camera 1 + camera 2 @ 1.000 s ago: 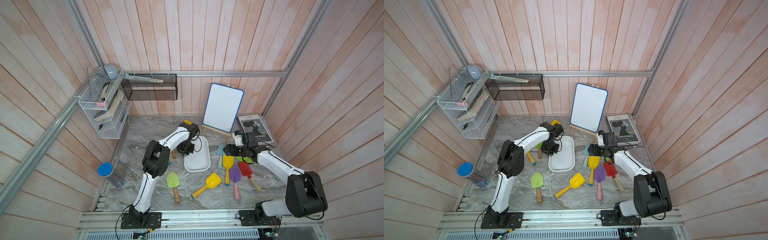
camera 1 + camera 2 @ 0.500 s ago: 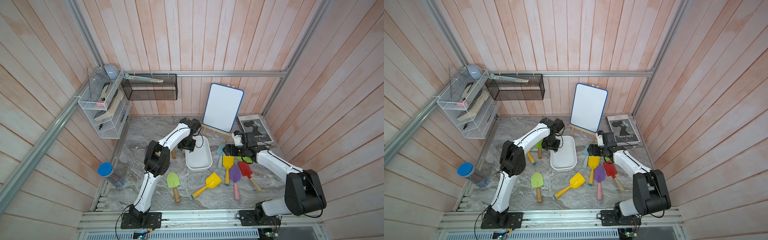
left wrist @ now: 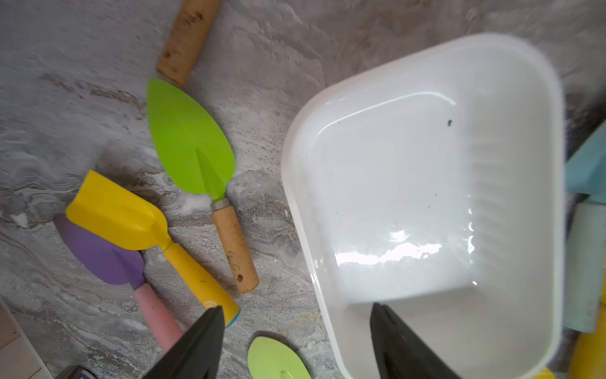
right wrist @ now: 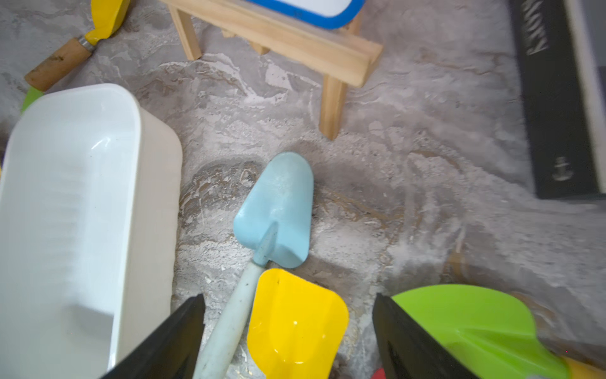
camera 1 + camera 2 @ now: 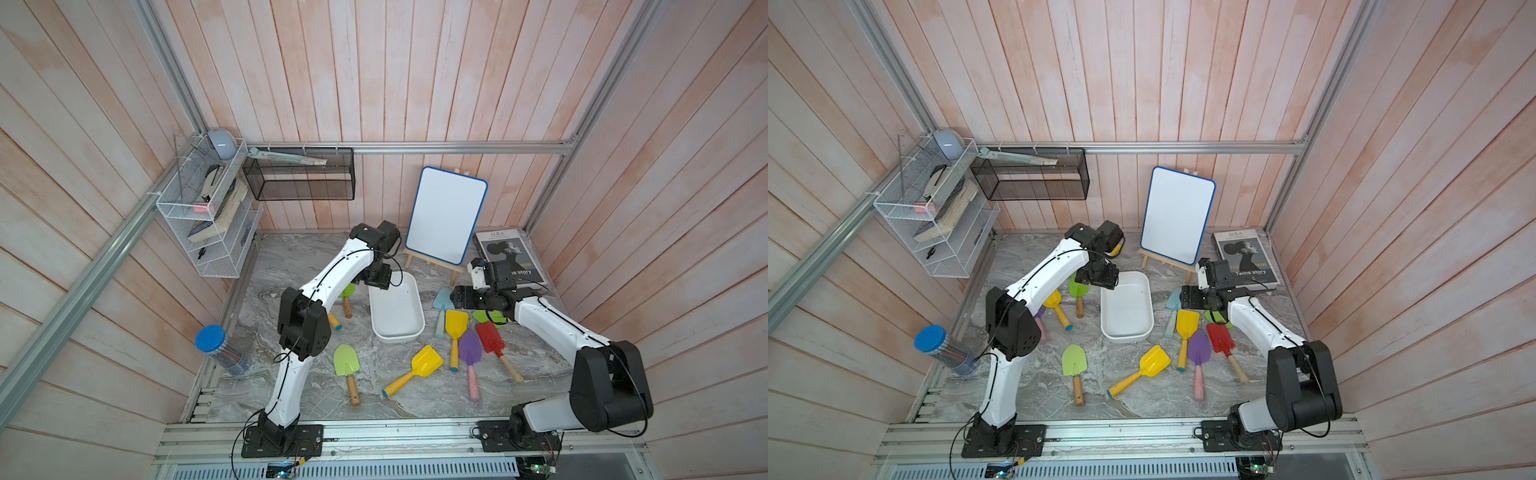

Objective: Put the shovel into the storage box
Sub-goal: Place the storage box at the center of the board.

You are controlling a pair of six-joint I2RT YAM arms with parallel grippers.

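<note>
Right end effector (image 4: pixel 288 297), jaws spread, is hovering over the pale-blue shovel (image 4: pixel 278 210) lying just beside the empty storage box (image 4: pixel 160 203). It is best closing on the handle alone, avoiding the neighbouring yellow shovel (image 4: pixel 295 325).

The left arm (image 5: pixel 291 386) and right arm (image 5: pixel 552 328) have glossy white links between bulky black joint housings (image 5: pixel 303 328), on black base plates (image 5: pixel 282 440). A thin black cable (image 5: pixel 336 266) runs along each. The black fingers (image 3: pixel 196 347) taper to points. Small dark dots on the shells may be screws.
</note>
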